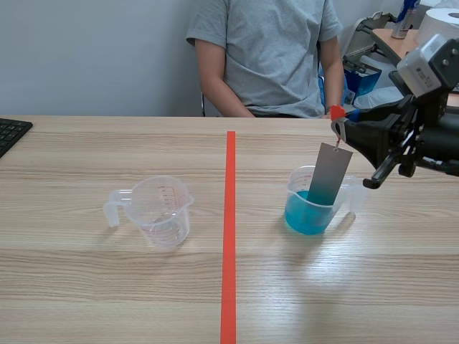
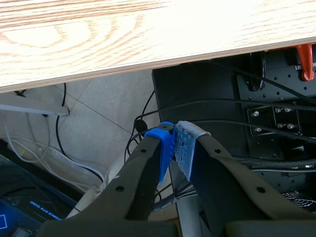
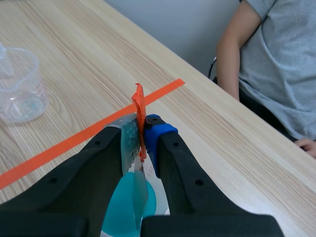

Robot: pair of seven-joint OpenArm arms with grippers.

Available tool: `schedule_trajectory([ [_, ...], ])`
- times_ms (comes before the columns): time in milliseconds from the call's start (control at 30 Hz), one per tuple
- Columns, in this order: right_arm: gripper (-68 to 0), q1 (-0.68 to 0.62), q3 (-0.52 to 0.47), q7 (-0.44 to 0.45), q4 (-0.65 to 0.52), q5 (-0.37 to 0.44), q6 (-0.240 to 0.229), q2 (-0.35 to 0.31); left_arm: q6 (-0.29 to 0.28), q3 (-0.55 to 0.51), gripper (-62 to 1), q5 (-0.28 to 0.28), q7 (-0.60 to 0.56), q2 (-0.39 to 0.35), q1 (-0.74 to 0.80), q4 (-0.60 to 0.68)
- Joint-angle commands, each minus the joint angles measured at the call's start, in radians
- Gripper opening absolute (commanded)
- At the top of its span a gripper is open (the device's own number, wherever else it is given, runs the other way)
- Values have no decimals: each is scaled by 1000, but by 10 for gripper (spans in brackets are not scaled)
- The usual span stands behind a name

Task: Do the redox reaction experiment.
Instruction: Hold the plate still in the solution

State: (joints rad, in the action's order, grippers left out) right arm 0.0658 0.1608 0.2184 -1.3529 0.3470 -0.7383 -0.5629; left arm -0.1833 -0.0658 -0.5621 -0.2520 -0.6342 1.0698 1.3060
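Observation:
A grey metal strip (image 1: 330, 174) hangs from an orange-red tag (image 1: 336, 112), its lower end dipped in the blue liquid of a clear beaker (image 1: 313, 209) right of the tape line. My right gripper (image 1: 340, 127) is shut on that tag, above the beaker. The right wrist view shows the tag (image 3: 139, 111) pinched between the pads, with the strip (image 3: 138, 192) and the blue liquid (image 3: 123, 210) below. An empty clear measuring cup (image 1: 159, 210) (image 3: 19, 85) stands left of the line, also seen ahead of the right gripper. My left gripper (image 2: 175, 143) is shut on nothing, below the table edge.
A person in a grey shirt (image 1: 267, 54) sits across the table, one hand (image 3: 306, 146) resting near the far edge. A black keyboard corner (image 1: 10, 132) lies at the far left. Under the table edge (image 2: 98, 74) are cables and black hardware (image 2: 256, 113).

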Motion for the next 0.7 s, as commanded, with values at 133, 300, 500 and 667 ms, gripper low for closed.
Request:
schedule_trajectory([
  [133, -663, 14, -11, -27, -79, 95, -7, -53, -2, 2, -562, -2, -10, 8, 13, 8],
  [300, -663, 14, -12, -67, -124, 167, -7, -79, -2, 2, -562, -2, -11, 8, 13, 8],
  [500, -663, 14, -20, -119, -177, 273, -7, -124, -2, 2, -562, -2, -11, 8, 13, 8],
  [667, -663, 14, -56, -168, -212, 357, -7, -146, -2, 2, -562, -2, -10, 8, 13, 8],
])
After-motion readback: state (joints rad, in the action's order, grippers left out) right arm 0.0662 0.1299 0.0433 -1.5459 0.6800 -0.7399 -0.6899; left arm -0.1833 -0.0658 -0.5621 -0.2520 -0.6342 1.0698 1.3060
